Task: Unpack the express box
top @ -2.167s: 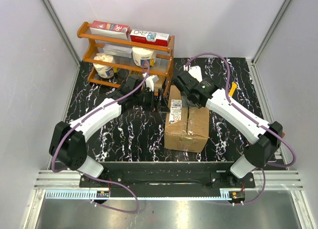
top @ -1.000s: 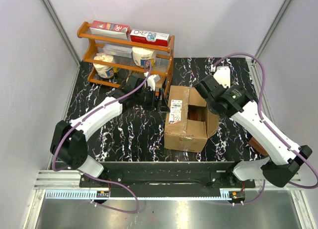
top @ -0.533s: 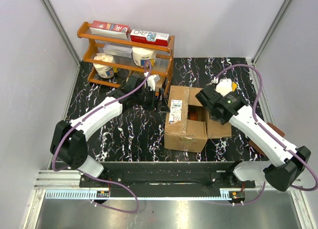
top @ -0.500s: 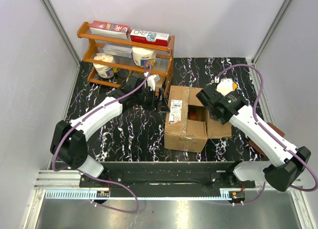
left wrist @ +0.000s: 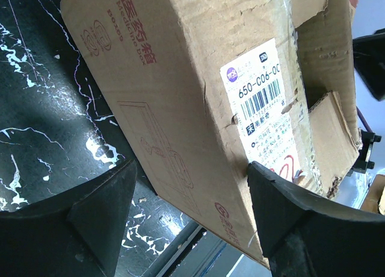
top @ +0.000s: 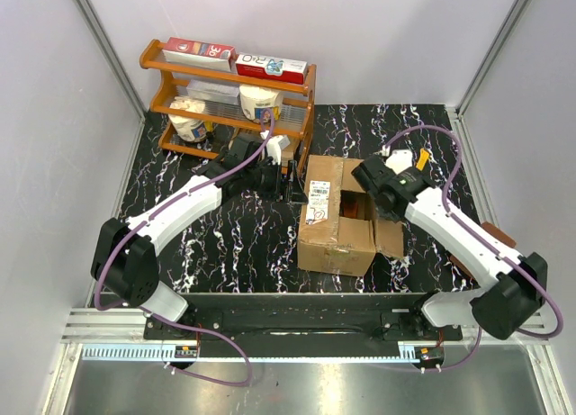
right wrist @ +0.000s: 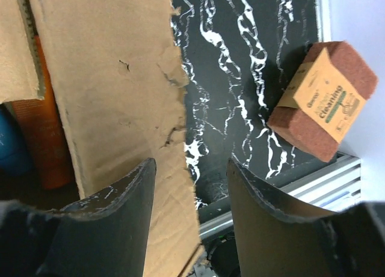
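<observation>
The express box (top: 337, 219) is a brown carton with a white label (top: 318, 199), standing mid-table. Its right flap (top: 390, 237) is folded out and its left flap still lies over the top. An orange item (right wrist: 45, 133) and a blue item (right wrist: 11, 151) show inside. My left gripper (top: 292, 176) is open at the box's far left corner. In the left wrist view (left wrist: 192, 169) the box edge runs between the fingers, and the right finger (left wrist: 289, 223) touches the label edge. My right gripper (top: 373, 188) is open above the box's right side, and the flap's torn edge (right wrist: 180, 109) lies between its fingers.
A wooden rack (top: 229, 95) with red-and-white boxes and white tubs stands at the back left, close behind my left gripper. A brown sponge block (right wrist: 325, 100) with a paper band lies on the marbled table to the right of the box, near the metal front rail.
The right flap, closed 2.2 s ago, has been swung outward. The right gripper swept out to the right and has come back over the box's right side. The left arm has not moved.
</observation>
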{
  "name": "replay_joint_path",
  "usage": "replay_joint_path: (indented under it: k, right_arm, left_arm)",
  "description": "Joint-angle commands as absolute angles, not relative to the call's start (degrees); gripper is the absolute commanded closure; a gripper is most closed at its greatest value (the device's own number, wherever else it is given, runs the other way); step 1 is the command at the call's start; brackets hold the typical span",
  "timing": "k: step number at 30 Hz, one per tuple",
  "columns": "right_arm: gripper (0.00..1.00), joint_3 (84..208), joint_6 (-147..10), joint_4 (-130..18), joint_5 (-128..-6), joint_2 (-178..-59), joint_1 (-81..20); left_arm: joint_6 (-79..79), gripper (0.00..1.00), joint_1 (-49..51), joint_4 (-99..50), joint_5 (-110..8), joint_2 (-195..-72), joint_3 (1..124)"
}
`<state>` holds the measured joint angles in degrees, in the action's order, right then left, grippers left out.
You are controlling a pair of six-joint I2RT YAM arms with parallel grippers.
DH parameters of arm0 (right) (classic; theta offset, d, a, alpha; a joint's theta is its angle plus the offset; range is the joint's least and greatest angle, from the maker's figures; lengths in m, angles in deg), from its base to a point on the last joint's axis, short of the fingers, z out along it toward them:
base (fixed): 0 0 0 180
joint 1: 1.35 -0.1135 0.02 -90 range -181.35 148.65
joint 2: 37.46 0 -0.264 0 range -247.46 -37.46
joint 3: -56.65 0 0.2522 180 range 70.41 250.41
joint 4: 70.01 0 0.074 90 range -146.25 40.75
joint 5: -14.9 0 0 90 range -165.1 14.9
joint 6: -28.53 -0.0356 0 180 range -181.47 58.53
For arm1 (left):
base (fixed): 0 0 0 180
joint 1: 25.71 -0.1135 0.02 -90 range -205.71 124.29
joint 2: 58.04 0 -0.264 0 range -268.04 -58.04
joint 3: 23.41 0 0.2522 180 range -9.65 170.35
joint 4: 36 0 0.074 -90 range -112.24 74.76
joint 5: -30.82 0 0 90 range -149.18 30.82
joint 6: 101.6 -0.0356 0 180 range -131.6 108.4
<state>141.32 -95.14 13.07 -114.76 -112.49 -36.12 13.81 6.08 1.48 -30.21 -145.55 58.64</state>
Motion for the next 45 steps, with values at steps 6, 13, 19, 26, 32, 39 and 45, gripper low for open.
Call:
replay_joint_path:
  k: [6,13,19,26,32,39,45]
  right_arm:
    - [0.45,139.39,-96.36,2.02,-105.24,-115.78,-35.63]
    - [0.36,151.77,-94.34,5.54,-111.57,-111.56,-34.75]
    - [0.31,152.24,-92.23,2.29,-106.06,-109.18,-34.75]
    - [0.27,148.46,-93.98,2.03,-104.54,-112.78,-34.67]
    - [0.29,142.14,-95.04,-3.49,-102.79,-112.87,-33.88]
    - [0.54,136.77,-97.58,-9.93,-96.46,-112.17,-33.61]
    - [0.90,136.15,-99.70,-11.16,-96.63,-110.85,-33.61]
  left_arm:
    - [11.87,0.23,6.02,5.36,-37.38,-147.43,58.29]
    - [11.69,0.23,6.02,5.27,-36.85,-145.32,59.43]
    - [11.87,0.23,6.02,4.48,-37.29,-142.86,61.01]
    - [11.52,0.21,6.02,3.86,-36.85,-141.19,62.94]
    - [10.82,0.19,7.34,2.72,-37.82,-139.87,63.65]
    - [10.20,0.16,10.06,3.51,-44.04,-140.66,66.28]
    - [10.20,0.12,14.10,7.81,-52.04,-144.26,71.03]
